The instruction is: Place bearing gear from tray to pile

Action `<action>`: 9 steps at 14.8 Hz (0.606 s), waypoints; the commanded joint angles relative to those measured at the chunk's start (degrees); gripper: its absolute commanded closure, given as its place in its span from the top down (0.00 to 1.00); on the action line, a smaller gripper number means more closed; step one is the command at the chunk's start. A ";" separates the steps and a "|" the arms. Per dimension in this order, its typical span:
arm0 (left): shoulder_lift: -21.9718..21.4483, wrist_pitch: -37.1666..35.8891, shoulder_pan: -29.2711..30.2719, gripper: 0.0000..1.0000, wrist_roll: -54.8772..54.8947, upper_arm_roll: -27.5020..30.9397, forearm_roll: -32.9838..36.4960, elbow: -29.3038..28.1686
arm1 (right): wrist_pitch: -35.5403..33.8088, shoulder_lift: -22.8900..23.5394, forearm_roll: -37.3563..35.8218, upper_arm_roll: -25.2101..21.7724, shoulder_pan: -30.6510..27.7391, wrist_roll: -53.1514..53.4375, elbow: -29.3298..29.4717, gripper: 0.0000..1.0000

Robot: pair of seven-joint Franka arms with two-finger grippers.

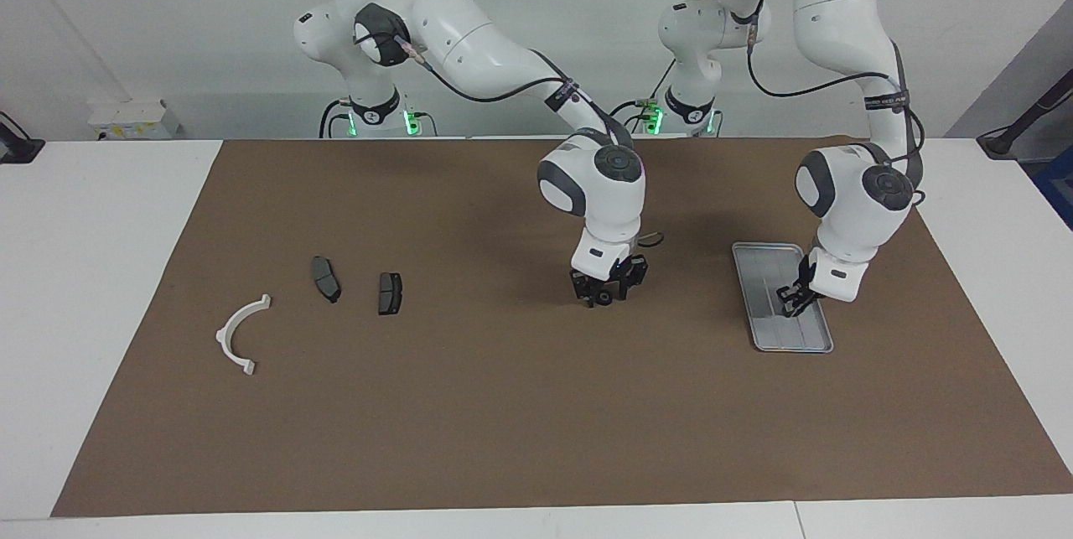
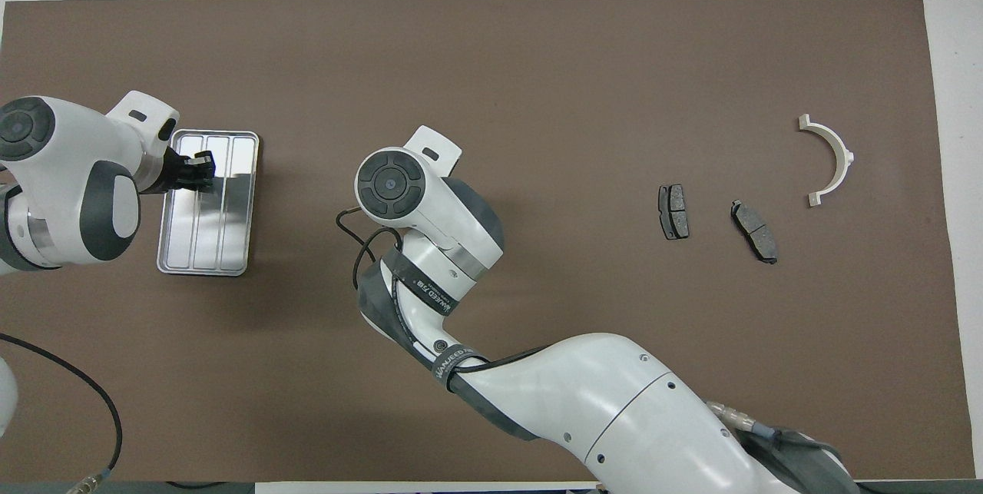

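Note:
The silver tray (image 1: 767,329) lies toward the left arm's end of the table; it also shows in the overhead view (image 2: 230,248). My left gripper (image 1: 791,302) is low over the tray's middle, its tips (image 2: 193,171) at or just above the tray floor. No bearing gear shows on the bare parts of the tray; whatever is under the gripper is hidden. The pile lies toward the right arm's end: a white half-ring bracket (image 1: 239,334) and two dark brake pads (image 1: 326,278) (image 1: 390,292). My right gripper (image 1: 605,294) hangs just above the mat near the table's middle.
A brown mat (image 1: 503,422) covers most of the white table. The right arm's hand hides its own gripper in the overhead view. Open mat lies between the right gripper and the pile.

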 commanded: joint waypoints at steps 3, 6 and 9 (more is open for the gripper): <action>-0.89 -3.13 -0.12 0.00 -0.81 -0.04 0.39 0.74 | 0.51 0.90 -1.44 0.41 -0.10 1.88 1.32 0.16; -0.97 -4.62 -0.73 0.00 -3.71 -0.30 0.47 1.88 | 0.60 0.99 -1.44 0.32 -0.28 1.88 1.32 0.00; -1.06 -10.15 -1.61 0.00 -5.99 -0.56 0.39 5.65 | 0.07 0.38 -1.44 -0.20 -0.89 1.70 1.32 0.00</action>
